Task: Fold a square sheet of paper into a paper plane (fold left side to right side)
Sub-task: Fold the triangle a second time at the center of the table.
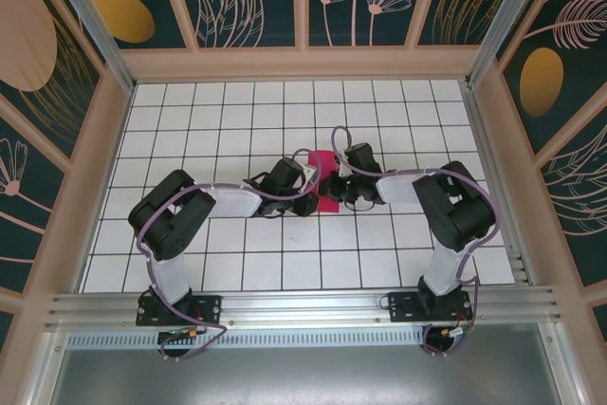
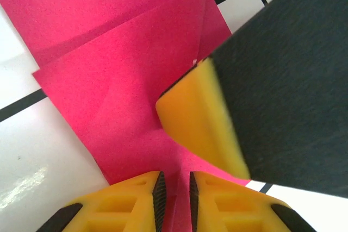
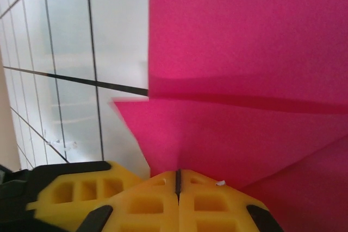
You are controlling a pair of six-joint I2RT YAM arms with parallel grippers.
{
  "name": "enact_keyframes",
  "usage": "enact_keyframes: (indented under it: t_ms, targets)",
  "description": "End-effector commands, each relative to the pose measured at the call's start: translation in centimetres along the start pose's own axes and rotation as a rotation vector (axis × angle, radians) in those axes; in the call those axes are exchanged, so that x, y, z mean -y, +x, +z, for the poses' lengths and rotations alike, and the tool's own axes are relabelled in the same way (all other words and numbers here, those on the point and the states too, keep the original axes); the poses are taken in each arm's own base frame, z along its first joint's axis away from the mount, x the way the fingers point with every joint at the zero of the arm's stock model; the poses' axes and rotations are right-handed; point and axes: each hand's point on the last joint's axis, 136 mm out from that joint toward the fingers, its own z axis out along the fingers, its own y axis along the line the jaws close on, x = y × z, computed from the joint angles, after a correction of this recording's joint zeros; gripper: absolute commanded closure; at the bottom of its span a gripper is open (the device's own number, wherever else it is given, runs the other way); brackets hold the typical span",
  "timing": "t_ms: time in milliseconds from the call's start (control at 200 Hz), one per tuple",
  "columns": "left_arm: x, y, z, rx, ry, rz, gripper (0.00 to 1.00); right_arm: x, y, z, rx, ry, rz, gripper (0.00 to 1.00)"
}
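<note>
The square sheet of paper (image 1: 325, 170) is magenta-pink and lies partly folded at the middle of the tiled table. In the left wrist view its layers (image 2: 109, 80) overlap with a diagonal crease. My left gripper (image 1: 313, 198) is at its left edge. Its jaws (image 2: 175, 194) stand nearly together with a raised ridge of the paper between the pads. My right gripper (image 1: 340, 194) comes in from the right. It is shut, pads touching (image 3: 178, 175), with its tip down on the paper (image 3: 244, 52). Its yellow finger (image 2: 196, 118) rests on the sheet just ahead of the left jaws.
White table with a black grid (image 1: 237, 120), walled in by patterned panels (image 1: 57, 139) on three sides. A metal rail (image 1: 303, 305) carries both arm bases at the near edge. The two wrists are close together over the sheet.
</note>
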Motion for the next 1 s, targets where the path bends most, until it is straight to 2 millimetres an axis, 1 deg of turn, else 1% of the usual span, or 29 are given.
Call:
enact_keyframes:
  t_ms: [0,145,285,475,691,786,886,991]
  targets:
    - [-2.7,5.1,1.2,-0.145,-0.097,-0.033,0.76,0.0,-0.4,0.6,0.013,0.009,0.002,1.00]
    - [-2.9,5.3,1.3,-0.151,-0.106,-0.032,0.76,1.8,-0.4,1.0,0.012,0.072,0.002,1.00]
    - [-3.1,5.5,1.3,-0.156,-0.114,-0.034,0.77,3.5,-1.2,0.8,0.027,0.129,0.012,1.00]
    - [-3.2,5.7,1.4,-0.161,-0.115,-0.034,0.77,5.0,-3.2,-0.2,0.067,0.168,0.018,1.00]
    - [-3.2,5.9,1.4,-0.163,-0.115,-0.037,0.77,6.4,-6.1,-1.7,0.120,0.195,0.019,1.00]
    - [-3.1,5.8,1.4,-0.160,-0.111,-0.038,0.77,7.5,-7.2,-2.1,0.131,0.216,0.026,1.00]
    - [-3.0,5.5,1.2,-0.151,-0.109,-0.035,0.77,6.9,-7.8,-2.9,0.150,0.200,0.007,1.00]
    - [-2.7,5.1,1.0,-0.140,-0.101,-0.035,0.77,4.8,-8.2,-4.4,0.185,0.155,-0.031,1.00]
